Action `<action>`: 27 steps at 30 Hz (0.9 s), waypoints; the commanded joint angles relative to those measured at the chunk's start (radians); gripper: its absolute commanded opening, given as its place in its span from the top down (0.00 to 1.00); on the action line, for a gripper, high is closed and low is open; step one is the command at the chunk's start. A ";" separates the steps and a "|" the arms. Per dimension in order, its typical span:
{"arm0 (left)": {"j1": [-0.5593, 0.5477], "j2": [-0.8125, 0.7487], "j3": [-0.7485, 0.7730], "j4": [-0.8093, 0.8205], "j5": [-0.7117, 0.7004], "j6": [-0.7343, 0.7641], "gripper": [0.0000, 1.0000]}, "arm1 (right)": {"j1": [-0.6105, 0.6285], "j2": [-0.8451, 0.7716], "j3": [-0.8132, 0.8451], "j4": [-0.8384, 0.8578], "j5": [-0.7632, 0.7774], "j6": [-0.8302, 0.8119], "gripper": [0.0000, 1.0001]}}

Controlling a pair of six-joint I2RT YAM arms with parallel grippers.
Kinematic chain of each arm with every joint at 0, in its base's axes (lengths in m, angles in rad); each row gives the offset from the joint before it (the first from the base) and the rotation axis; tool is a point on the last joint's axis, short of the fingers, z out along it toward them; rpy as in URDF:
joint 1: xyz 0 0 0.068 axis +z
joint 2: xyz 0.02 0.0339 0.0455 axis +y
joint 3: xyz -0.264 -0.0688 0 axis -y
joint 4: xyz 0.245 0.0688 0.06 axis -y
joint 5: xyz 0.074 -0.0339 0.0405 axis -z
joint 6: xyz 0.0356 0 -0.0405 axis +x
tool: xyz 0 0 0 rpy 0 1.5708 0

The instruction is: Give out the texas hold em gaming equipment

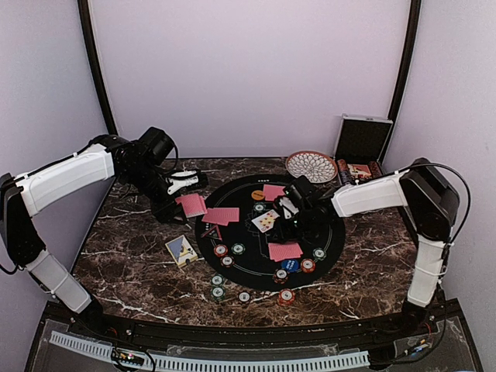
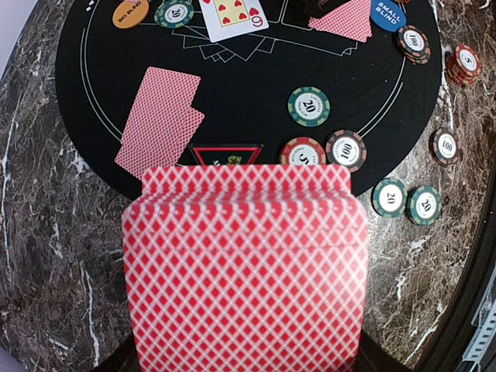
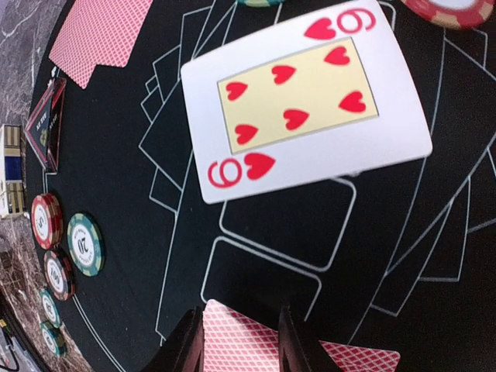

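My left gripper (image 1: pixel 183 206) is shut on a deck of red-backed cards (image 2: pixel 244 263), held over the table's left side and hiding its fingers in the wrist view. My right gripper (image 3: pixel 242 345) hovers low over the black round mat (image 1: pixel 248 232), jaws partly apart. A face-down card (image 3: pixel 232 341) lies under them and runs on past the right finger. The six of hearts (image 3: pixel 306 101) lies face up just beyond. Face-down pairs (image 1: pixel 221 215) (image 1: pixel 284 250) (image 1: pixel 273 191), chips (image 1: pixel 229 253), an orange button (image 1: pixel 258 195) and a blue one (image 1: pixel 290 265) lie on the mat.
More chips (image 1: pixel 218 286) (image 1: pixel 286 297) lie on the marble near the front edge. A blue and yellow card box (image 1: pixel 181 249) lies left of the mat. A patterned bowl (image 1: pixel 311 166) and an open silver case (image 1: pixel 362 147) stand at the back right.
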 commanded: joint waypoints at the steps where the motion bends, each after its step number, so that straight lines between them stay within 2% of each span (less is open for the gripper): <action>1: 0.005 -0.046 0.029 -0.025 0.015 0.002 1.00 | 0.027 -0.056 -0.088 -0.057 -0.030 0.041 0.68; 8: 0.006 -0.044 0.032 -0.028 0.016 0.002 1.00 | 0.078 -0.108 -0.150 -0.081 -0.015 0.061 0.68; 18: 0.005 -0.044 0.035 -0.034 0.018 0.003 1.00 | 0.084 -0.189 -0.214 -0.121 -0.009 0.072 0.69; 27: 0.006 -0.035 0.048 -0.038 0.021 0.001 1.00 | 0.069 -0.184 -0.027 -0.205 0.010 0.042 0.63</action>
